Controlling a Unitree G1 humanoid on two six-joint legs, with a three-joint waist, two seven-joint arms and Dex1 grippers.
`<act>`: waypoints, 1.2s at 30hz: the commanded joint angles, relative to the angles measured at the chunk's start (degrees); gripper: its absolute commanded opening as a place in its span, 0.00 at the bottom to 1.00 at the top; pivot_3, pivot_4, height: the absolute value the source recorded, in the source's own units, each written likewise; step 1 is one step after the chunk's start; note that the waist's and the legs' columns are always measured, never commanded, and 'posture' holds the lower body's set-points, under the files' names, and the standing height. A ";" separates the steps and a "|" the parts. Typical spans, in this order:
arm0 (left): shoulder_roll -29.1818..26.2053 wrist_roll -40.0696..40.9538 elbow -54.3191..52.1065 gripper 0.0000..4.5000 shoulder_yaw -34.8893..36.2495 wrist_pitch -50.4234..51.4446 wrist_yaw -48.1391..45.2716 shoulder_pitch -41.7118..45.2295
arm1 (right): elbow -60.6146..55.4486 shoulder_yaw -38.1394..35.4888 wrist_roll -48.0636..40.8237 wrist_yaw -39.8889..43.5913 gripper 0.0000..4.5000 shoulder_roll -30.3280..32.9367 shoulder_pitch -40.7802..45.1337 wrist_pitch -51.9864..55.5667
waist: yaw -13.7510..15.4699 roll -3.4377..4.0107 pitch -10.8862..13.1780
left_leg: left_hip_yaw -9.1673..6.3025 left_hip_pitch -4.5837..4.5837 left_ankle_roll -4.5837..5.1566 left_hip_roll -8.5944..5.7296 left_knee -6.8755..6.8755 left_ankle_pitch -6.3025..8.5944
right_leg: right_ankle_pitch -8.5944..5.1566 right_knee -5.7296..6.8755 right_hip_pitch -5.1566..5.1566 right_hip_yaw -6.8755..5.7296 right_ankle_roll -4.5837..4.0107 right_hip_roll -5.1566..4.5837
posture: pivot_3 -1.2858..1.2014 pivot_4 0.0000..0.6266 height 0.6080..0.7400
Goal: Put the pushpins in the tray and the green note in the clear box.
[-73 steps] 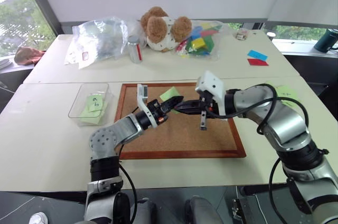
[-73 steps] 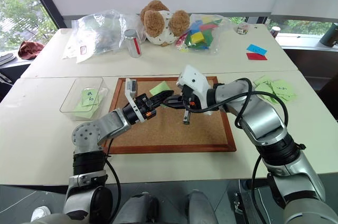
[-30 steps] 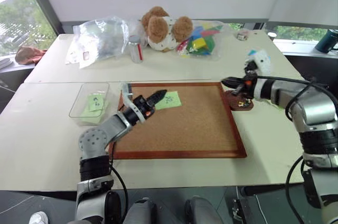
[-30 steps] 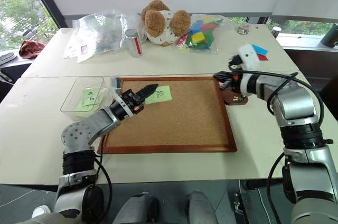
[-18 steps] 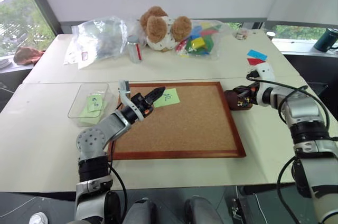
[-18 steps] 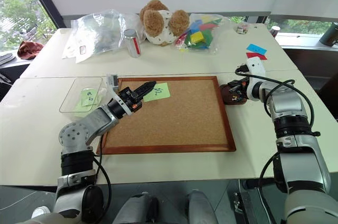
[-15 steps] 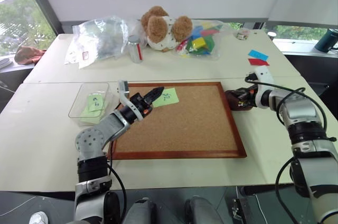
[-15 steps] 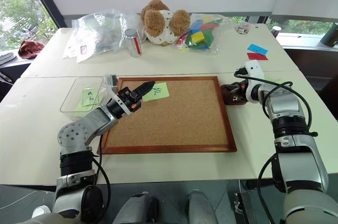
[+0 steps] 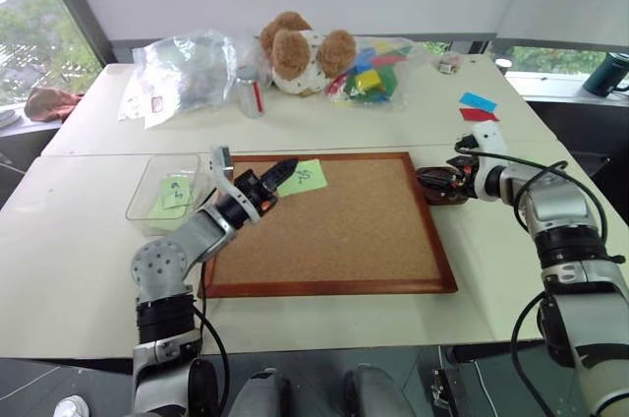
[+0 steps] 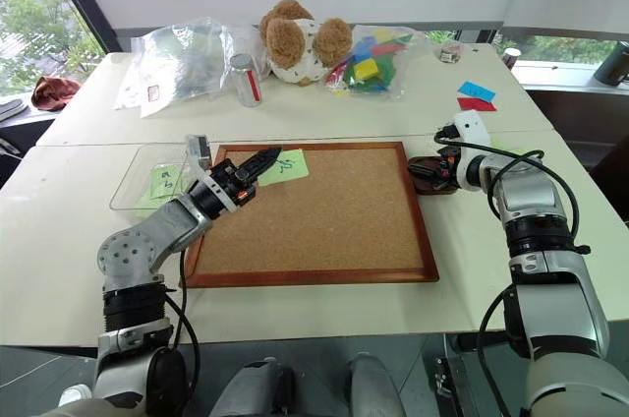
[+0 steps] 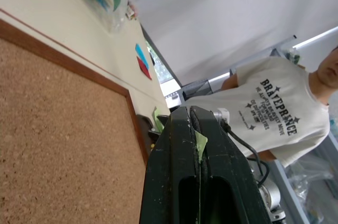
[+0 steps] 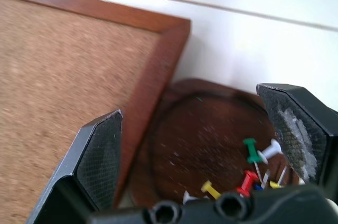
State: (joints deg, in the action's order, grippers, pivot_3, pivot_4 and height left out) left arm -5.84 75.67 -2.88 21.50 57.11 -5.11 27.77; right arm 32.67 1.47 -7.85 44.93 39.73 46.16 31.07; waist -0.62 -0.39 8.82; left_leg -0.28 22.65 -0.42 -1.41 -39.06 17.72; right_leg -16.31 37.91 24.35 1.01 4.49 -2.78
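Note:
My left gripper (image 9: 284, 170) is shut on the edge of the green note (image 9: 310, 176), held just above the corkboard's far left corner. In the left wrist view the note's edge (image 11: 200, 145) shows pinched between the black fingers. The clear box (image 9: 138, 203) lies left of the board with green notes inside. My right gripper (image 9: 430, 179) stands open right over the small dark brown tray (image 12: 206, 139), which sits against the board's right edge. Several pushpins lie in the tray, among them a green one (image 12: 253, 152) and a red one (image 12: 245, 182). Nothing sits between the right fingers (image 12: 100, 150).
The wood-framed corkboard (image 9: 344, 230) fills the table's middle. Behind it are a teddy bear (image 9: 300, 48), plastic bags (image 9: 187, 73), a can (image 9: 254, 92) and blue and red notes (image 9: 477, 107). More green notes (image 10: 511, 151) lie beyond my right arm. A person in a white T-shirt (image 11: 269, 113) stands nearby.
My right gripper has gone from the middle of the corkboard to the tray and has opened there. The left gripper has drawn back to the board's far left corner, still holding the note.

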 commanded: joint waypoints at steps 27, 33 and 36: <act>-23.20 -11.38 -13.98 0.00 10.03 -21.89 19.53 -7.24 | -41.74 9.32 -17.02 23.82 0.98 -4.44 -0.70 5.95 | 0.01 -0.09 0.05 | -0.07 -0.01 0.02 0.01 0.04 0.02 | 0.00 -0.02 0.01 -0.05 0.00 -0.04 | 0.52 0.24 1.00; -23.99 -19.20 -6.96 0.00 6.67 -21.21 16.28 -5.82 | -41.64 9.38 -15.81 22.01 0.98 -4.46 -1.62 5.41 | 0.18 -0.11 0.06 | -0.06 0.00 0.04 -0.01 0.00 0.03 | 0.00 -0.03 -0.01 -0.05 0.00 -0.08 | 0.52 0.24 1.00; -24.46 -22.94 -4.10 0.19 4.52 -20.41 14.34 -5.18 | -41.80 9.19 -15.33 20.77 1.00 -4.22 -2.18 5.24 | 0.06 -0.11 0.07 | -0.07 0.01 0.04 0.00 0.05 0.03 | 0.00 -0.03 0.02 -0.07 0.00 -0.08 | 0.52 0.24 1.00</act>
State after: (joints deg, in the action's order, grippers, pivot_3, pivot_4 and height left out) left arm -29.16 54.85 -6.83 26.48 36.85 10.62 21.42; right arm -7.56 11.88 -23.23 66.35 35.24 43.83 37.08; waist -0.56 -0.50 8.88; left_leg -0.35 22.65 -0.38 -1.41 -38.99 17.76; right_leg -16.31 37.88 24.37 0.94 4.49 -2.86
